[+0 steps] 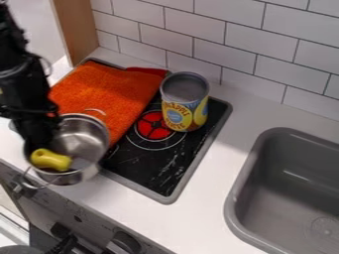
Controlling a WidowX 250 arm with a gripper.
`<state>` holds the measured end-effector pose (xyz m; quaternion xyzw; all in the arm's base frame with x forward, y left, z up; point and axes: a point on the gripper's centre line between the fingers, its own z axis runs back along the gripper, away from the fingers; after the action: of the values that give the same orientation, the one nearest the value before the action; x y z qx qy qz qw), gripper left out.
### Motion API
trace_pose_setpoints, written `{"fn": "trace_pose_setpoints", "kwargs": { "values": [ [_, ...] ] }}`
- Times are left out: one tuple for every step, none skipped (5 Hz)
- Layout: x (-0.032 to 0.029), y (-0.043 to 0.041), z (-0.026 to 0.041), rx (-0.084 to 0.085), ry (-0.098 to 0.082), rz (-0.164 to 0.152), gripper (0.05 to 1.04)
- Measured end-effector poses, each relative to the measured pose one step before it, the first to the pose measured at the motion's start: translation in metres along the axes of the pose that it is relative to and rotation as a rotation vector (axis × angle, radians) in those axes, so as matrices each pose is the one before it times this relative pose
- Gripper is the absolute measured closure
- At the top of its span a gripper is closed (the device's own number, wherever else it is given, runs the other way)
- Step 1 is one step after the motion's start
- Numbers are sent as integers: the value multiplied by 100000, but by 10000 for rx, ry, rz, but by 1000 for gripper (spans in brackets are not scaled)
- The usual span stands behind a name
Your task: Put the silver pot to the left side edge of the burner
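Silver pot [84,133] over at the left, folks, by the front left edge of the black cooktop [149,171], a yellow toy [50,159] sitting inside! The black gripper [38,141] comes down right at its left rim, and it's nearly closed, gripping the pot. White counter [205,203] all around, white-tiled wall [255,42] behind, wooden panel [74,25] up at the back left, and dark knobs [124,243] along the front. Now the edges: the orange cloth [106,92] lies over the cooktop's left part, just beside the pot, and the yellow can [185,106] stands close by the red burner [153,126]. Bare black surface opens in front of that burner, and a strip of counter runs between cooktop and gray sink [233,198]!
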<state>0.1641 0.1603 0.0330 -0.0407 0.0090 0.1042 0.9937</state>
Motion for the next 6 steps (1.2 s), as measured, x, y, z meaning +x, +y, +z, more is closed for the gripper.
{"fn": "trace_pose_setpoints", "kwargs": {
  "values": [
    [23, 2903, -167, -106, -310, 1219, 1028],
    [325, 2525, 102, -370, -5, 1768, 1028],
    [907, 2374, 316, -372, -220, 2027, 1028],
    [1066, 1597, 505, -236, -228, 1621, 1028],
    [1134, 718, 258, 55, 6, 1156, 1028],
    [725, 48, -504, 60, 85, 963, 1028]
  ]
}}
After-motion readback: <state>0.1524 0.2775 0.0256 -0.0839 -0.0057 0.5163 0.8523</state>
